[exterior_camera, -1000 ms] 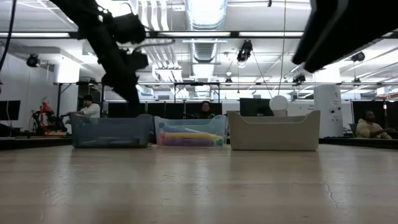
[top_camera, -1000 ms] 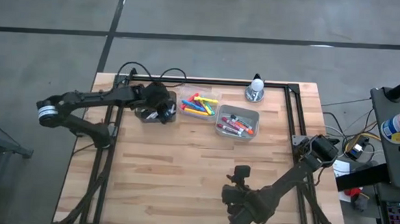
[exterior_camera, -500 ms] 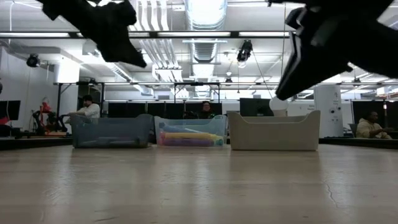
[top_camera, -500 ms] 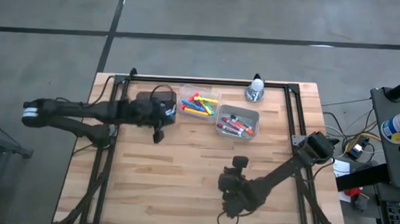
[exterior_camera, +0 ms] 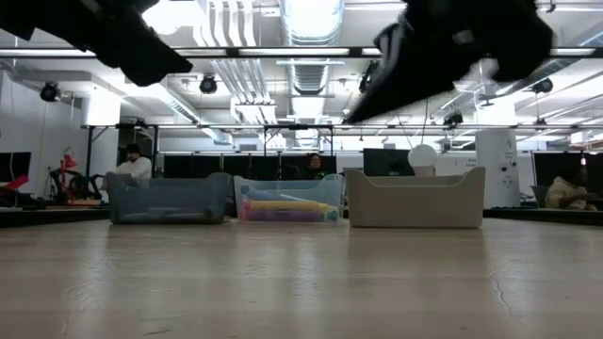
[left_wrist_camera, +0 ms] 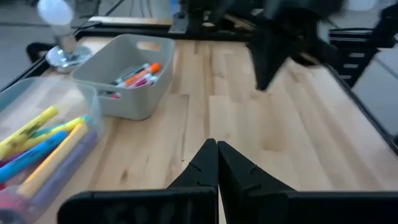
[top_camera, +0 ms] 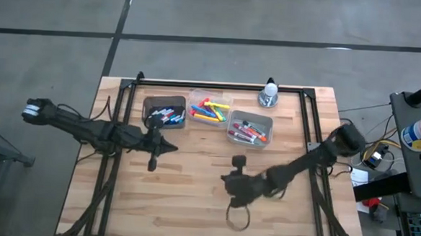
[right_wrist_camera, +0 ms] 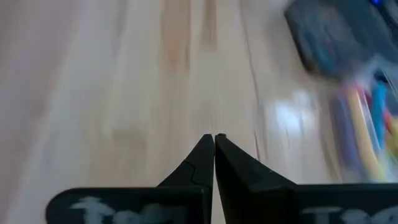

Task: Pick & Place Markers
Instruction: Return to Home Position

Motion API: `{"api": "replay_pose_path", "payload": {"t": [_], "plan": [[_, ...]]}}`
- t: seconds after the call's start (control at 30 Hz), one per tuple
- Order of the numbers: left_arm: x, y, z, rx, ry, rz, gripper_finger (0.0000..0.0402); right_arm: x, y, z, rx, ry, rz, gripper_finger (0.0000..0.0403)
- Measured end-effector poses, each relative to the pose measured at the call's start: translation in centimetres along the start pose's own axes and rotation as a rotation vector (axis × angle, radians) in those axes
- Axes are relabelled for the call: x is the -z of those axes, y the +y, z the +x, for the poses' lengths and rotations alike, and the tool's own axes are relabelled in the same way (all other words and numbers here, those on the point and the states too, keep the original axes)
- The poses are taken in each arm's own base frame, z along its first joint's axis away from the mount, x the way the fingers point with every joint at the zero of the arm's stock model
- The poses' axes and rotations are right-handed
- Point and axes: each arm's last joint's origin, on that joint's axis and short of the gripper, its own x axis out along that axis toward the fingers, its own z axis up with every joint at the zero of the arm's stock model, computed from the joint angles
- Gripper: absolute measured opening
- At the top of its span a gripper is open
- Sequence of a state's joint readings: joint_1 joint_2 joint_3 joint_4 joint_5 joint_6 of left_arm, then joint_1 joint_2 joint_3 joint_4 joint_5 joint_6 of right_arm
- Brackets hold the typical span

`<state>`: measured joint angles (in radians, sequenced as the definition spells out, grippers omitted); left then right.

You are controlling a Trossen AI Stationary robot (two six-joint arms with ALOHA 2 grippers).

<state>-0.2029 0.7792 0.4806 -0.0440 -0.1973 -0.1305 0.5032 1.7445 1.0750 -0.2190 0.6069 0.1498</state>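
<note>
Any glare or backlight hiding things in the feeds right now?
Low view: ceiling lights backlight the left arm and right arm into black silhouettes. Right wrist view: a glare patch whitens the table. High view: even light, markers plain in the bins. Left wrist view: even too.

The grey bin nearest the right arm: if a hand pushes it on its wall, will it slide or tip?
The grey bin would probably slide: it is low and wide, on a smooth wooden table. It is likely light, as only a few markers lie in it. Its thin wall may flex somewhat.
</note>
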Motion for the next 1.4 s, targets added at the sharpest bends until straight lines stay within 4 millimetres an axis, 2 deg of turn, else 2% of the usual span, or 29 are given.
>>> {"api": "replay_pose_path", "payload": {"t": [0.23, 0.4, 0.57, 0.73, 0.83, 0.97, 1.07, 1.2, 1.4], "plan": [[1.0, -0.1, -0.9, 0.027, -0.039, 0.049, 0.0, 1.2, -5.9, -3.6, -0.302, -0.365, 0.035, 0.0008], [0.9, 0.2, -2.2, 0.042, -0.11, 0.045, 0.0, 3.0, -9.4, -7.2, -0.295, -0.526, 0.073, 0.0008], [1.1, 0.3, -3.6, 0.119, -0.199, 0.077, 0.0, 5.8, -11.5, -10.3, -0.272, -0.631, 0.105, 0.0008], [2.9, 0.1, -3.8, 0.269, -0.272, 0.09, 0.0, 9.1, -12.1, -11.2, -0.395, -0.689, 0.089, 0.0008], [3.6, 0.3, -4.0, 0.263, -0.325, 0.1, 0.0, 10.7, -12.5, -11.5, -0.415, -0.751, 0.07, 0.0008], [4.8, 0.5, -4.2, 0.262, -0.332, 0.105, 0.0, 12.7, -13.2, -11.5, -0.368, -0.784, 0.095, 0.0008], [5.3, 0.6, -4.5, 0.273, -0.33, 0.09, 0.0, 14.1, -13.2, -11.3, -0.394, -0.8, 0.075, 0.0008], [5.7, 0.8, -5.0, 0.278, -0.312, 0.079, 0.0, 15.1, -13.4, -11.2, -0.39, -0.807, 0.066, 0.0008], [6.0, 1.0, -5.7, 0.276, -0.389, 0.107, 0.0, 15.5, -13.4, -11.3, -0.388, -0.804, 0.051, 0.0008]]}}
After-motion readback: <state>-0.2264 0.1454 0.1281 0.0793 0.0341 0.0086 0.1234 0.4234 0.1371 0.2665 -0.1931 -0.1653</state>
